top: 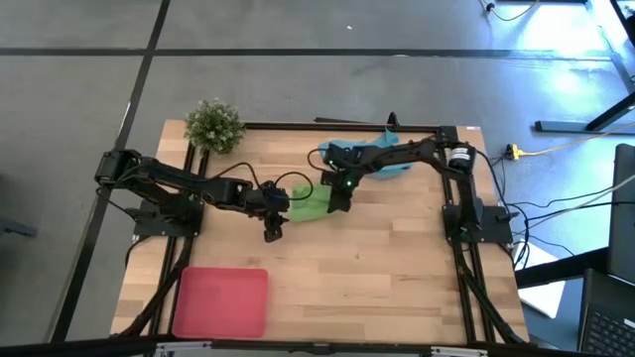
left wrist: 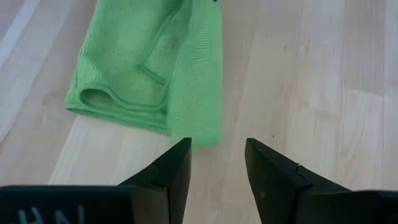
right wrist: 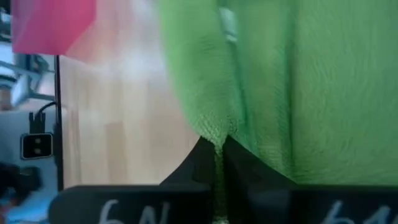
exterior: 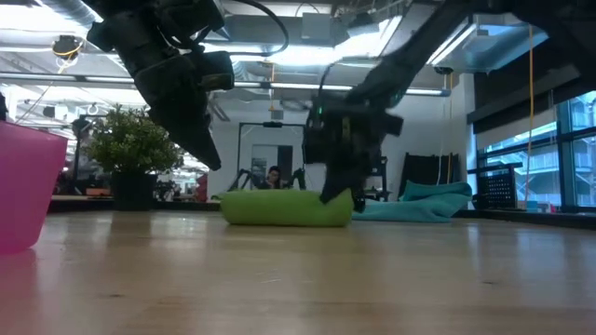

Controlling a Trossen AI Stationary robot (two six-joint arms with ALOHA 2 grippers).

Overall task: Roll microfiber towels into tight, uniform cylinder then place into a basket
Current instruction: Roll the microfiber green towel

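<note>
The right gripper [right wrist: 219, 146] pinched a fold of the lime green towel [top: 312, 205] with its jaws closed, mid-bench. The left gripper [left wrist: 217, 163] hovered beside the towel, jaws parted and empty. The light blue towel [top: 382, 157] lay behind, and the red basket [top: 220, 301] sat at the bench's [top: 397, 268] near-left corner.

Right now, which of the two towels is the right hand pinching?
The lime green towel, mid-table: the right hand is shut on its edge. The light blue towel lies untouched behind.

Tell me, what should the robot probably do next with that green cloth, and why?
Probably keep folding and rolling the green towel on the table. The right tool is shut on the towel's edge, the towel is only loosely folded, not yet rolled, and the basket holds nothing visible. The left tool hangs open beside it.
</note>
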